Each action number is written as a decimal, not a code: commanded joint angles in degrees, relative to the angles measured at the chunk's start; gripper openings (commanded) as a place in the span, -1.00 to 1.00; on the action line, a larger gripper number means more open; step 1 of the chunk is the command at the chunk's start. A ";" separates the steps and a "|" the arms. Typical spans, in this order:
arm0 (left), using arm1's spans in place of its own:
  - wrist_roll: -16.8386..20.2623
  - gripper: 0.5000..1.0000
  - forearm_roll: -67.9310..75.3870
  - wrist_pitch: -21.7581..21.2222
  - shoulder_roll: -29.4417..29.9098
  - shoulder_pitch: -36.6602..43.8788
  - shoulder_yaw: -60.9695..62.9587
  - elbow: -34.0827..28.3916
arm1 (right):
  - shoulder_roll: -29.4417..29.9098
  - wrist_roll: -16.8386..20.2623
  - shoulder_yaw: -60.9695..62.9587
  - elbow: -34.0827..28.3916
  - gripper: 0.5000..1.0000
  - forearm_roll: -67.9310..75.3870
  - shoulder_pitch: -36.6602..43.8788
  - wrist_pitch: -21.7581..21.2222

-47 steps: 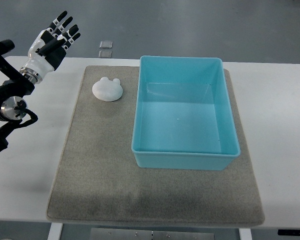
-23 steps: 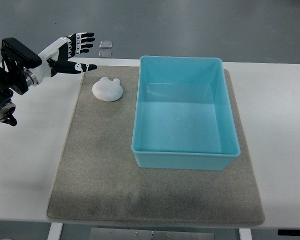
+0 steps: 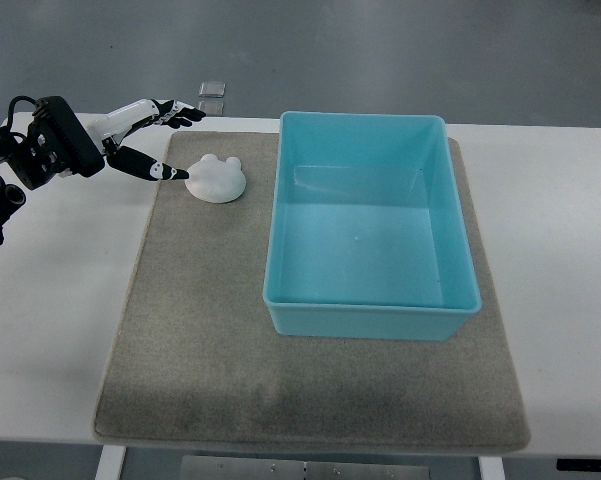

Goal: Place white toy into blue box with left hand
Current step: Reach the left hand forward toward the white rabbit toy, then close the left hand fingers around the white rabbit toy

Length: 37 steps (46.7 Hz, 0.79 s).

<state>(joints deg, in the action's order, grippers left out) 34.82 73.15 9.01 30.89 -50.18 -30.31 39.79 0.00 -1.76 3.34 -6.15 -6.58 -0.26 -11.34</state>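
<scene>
1. a white table (image 3: 560, 250) fills most of the view, with grey floor beyond its far edge.
2. a grey felt mat (image 3: 200, 330) covers the middle of the table, running from the far side down to the near edge.
3. a blue box (image 3: 370, 310), open on top and holding nothing, sits on the right part of the mat.
4. the left arm (image 3: 35, 160) comes in from the left edge at the far side, dark joints showing, reaching right over the table.
5. the left hand (image 3: 145, 135) is spread open with nothing in it; its thumb tip (image 3: 175, 173) is just beside the toy's left edge, and i cannot tell if it touches, while the other fingers (image 3: 185, 114) point right, farther back.
6. the white toy (image 3: 217, 179), a rounded lump with two small ears on its far side, lies on the mat's far left part, near the box's left wall but apart from it.
7. two small clear squares (image 3: 212, 97) lie on the floor just past the table's far edge.
</scene>
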 commanded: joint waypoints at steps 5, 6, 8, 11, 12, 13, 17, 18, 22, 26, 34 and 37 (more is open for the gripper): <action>0.18 0.35 3.84 -5.13 0.04 -0.01 3.67 2.30 | 0.00 0.00 0.00 0.00 0.74 -0.01 0.00 0.00; 0.18 0.34 4.01 -5.66 0.04 -0.01 4.28 2.57 | 0.00 0.00 0.00 0.00 0.74 -0.01 0.00 0.00; 0.18 0.33 4.10 -6.54 0.04 -0.27 5.43 2.75 | 0.00 0.00 0.00 0.00 0.74 -0.01 0.00 0.00; 0.18 0.30 4.19 -7.51 0.04 -0.71 7.45 2.75 | 0.00 0.00 0.00 0.00 0.74 -0.01 0.00 0.00; 0.18 0.30 4.19 -8.04 0.04 -0.80 8.06 2.75 | 0.00 0.00 0.00 0.00 0.74 -0.01 0.00 0.00; 0.18 0.30 4.19 -8.56 0.04 -0.89 8.59 2.75 | 0.00 0.00 0.00 0.00 0.74 -0.01 0.00 0.00; 0.18 0.30 4.54 -11.11 -0.04 -1.50 10.61 2.75 | 0.00 0.00 0.00 0.00 0.74 -0.01 0.00 0.00; 0.18 0.30 4.71 -11.90 -0.04 -1.68 10.97 2.75 | 0.00 0.00 0.00 0.00 0.74 -0.01 0.00 0.00; 0.18 0.30 4.98 -13.84 -0.31 -1.77 11.76 2.75 | 0.00 0.00 0.00 0.00 0.74 -0.01 0.00 0.00; 0.18 0.30 5.51 -14.10 -0.48 -1.77 12.29 2.75 | 0.00 0.00 0.00 0.00 0.74 -0.01 0.00 0.00; 0.18 0.30 5.60 -14.72 -0.66 -1.77 13.26 2.75 | 0.00 0.00 0.00 0.00 0.74 0.08 0.00 0.00; 0.18 0.30 5.68 -14.72 -0.75 -1.77 13.34 2.83 | 0.00 0.00 0.00 0.00 0.74 0.08 0.00 0.00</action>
<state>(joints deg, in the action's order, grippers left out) 35.00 78.83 -5.69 30.24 -51.95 -17.05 42.54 0.00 -1.76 3.34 -6.15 -6.58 -0.26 -11.34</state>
